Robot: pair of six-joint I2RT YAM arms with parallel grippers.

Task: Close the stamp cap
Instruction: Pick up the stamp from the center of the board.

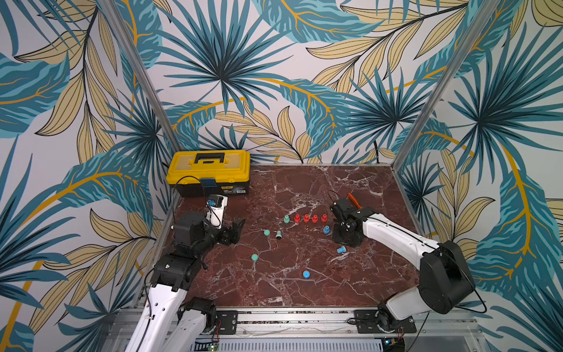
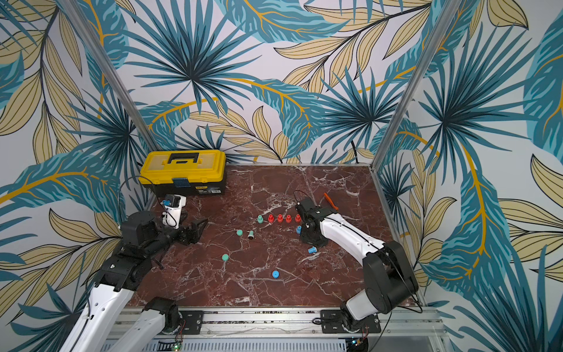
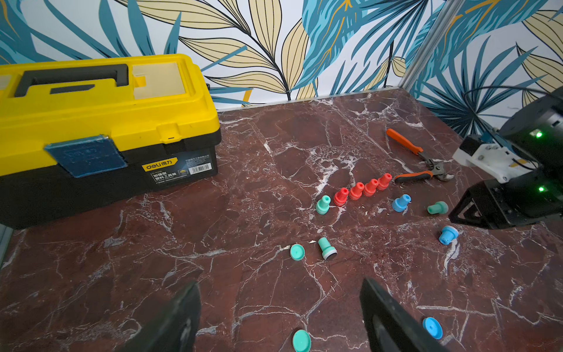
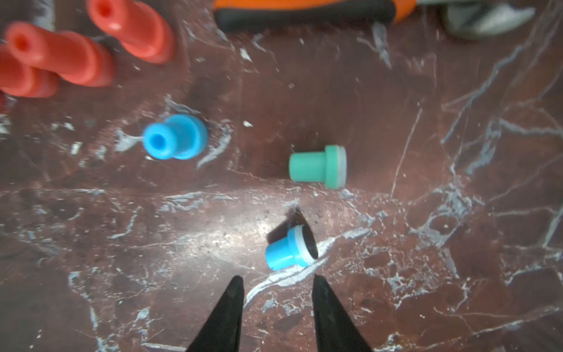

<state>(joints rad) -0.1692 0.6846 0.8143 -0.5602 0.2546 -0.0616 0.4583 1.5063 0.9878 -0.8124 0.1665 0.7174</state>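
Just past parted, empty right fingers (image 4: 227, 314), uncapped blue stamp (image 4: 288, 251); left fingers (image 3: 179, 320) wide, cropped.

A yellow toolbox (image 1: 210, 170) with a black base and handle stands closed at the far left corner of a dark red marble table (image 1: 304, 283). Orange-handled pliers (image 3: 405, 142) lie with handles spread toward the far right. Leaf-patterned walls (image 1: 274, 61) enclose the table
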